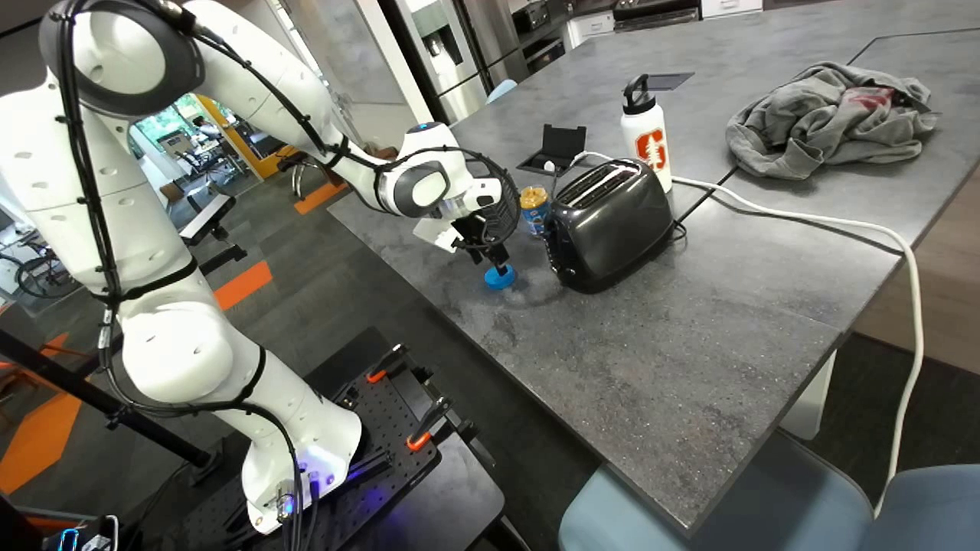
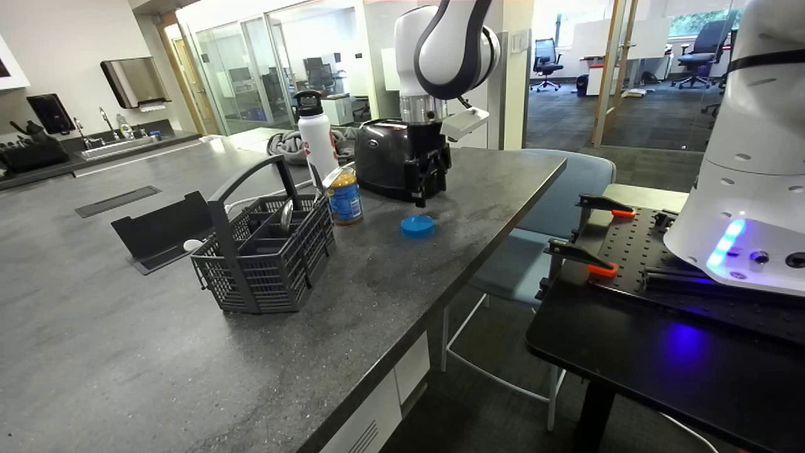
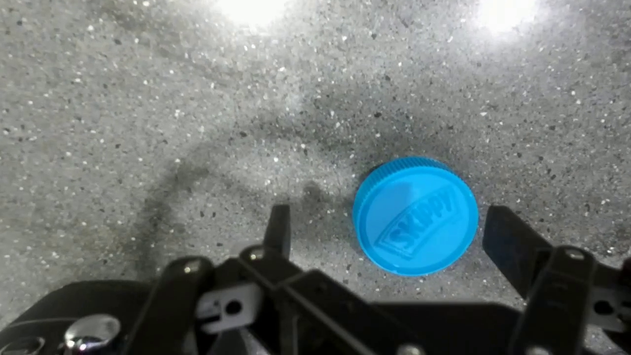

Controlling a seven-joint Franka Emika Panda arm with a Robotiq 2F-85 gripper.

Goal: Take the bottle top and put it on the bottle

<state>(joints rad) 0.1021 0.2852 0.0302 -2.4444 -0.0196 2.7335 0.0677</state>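
Observation:
The bottle top is a flat round blue cap [image 1: 499, 280] lying on the grey table, top face up with raised SKIPPY lettering. It also shows in an exterior view [image 2: 417, 226] and in the wrist view [image 3: 416, 219]. The bottle is a short jar [image 2: 345, 200] with a blue label and yellowish open mouth, also visible in an exterior view [image 1: 534, 210]. It stands upright beside the toaster. My gripper [image 3: 389, 214] is open and empty, pointing down just above the cap. The cap lies between the fingers, closer to the right one in the wrist view.
A black toaster [image 1: 612, 222] stands close to the cap and jar. A dark cutlery basket [image 2: 270, 264] with a tall handle and a spoon [image 2: 287, 216] stands near the jar. A white flask [image 1: 649, 141], a flip-up lid [image 2: 163, 229] and a grey cloth [image 1: 831, 126] are farther off.

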